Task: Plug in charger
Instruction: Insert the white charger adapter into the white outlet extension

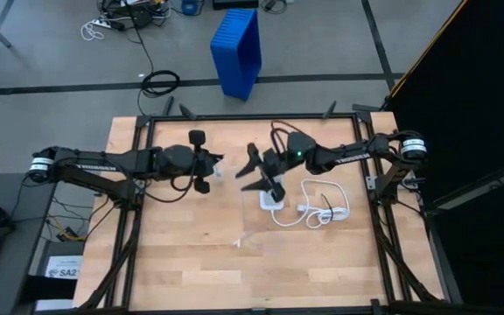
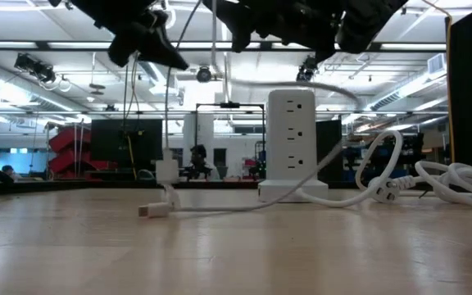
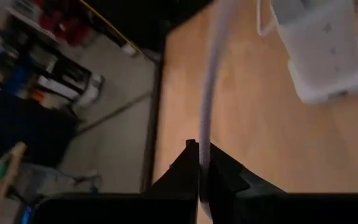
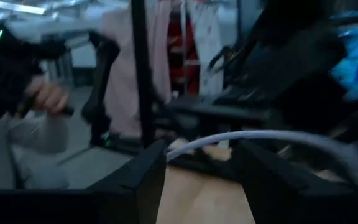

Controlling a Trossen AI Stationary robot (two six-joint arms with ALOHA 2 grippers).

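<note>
Closest to your left wrist camera, the left gripper [image 3: 197, 149] has its two fingers pressed together on a thin white cable [image 3: 210, 93]. The cable runs away from the tips toward the white power tower [image 3: 319, 50], and most of it is blurred. In the high view this gripper hangs over the table [image 1: 191, 254], left of centre.

From table level you see the cable drop from that gripper to a small white block, the charger [image 2: 166, 170]. It hangs just clear of the tabletop and is too small for you to make out its prongs or which way it faces. Below it the cable reaches the wood and trails toward the tower's base. One end plug [image 2: 148, 211] lies flat on the table nearest that camera.

Your right gripper [image 4: 201, 155] has its fingers spread well apart. A pale cord crosses the gap in front of them. You cannot tell whether it touches either finger, or which cord it is. From above, this gripper hovers over the power tower, just left of it, and both grippers are cut off at the top of the low view.

Right of the tower lies a thick white coiled cord [image 1: 322, 213], separate from the charger.

Beyond the table, the right wrist view shows a person's hand [image 4: 45, 96], badly blurred, on something dark.
</note>
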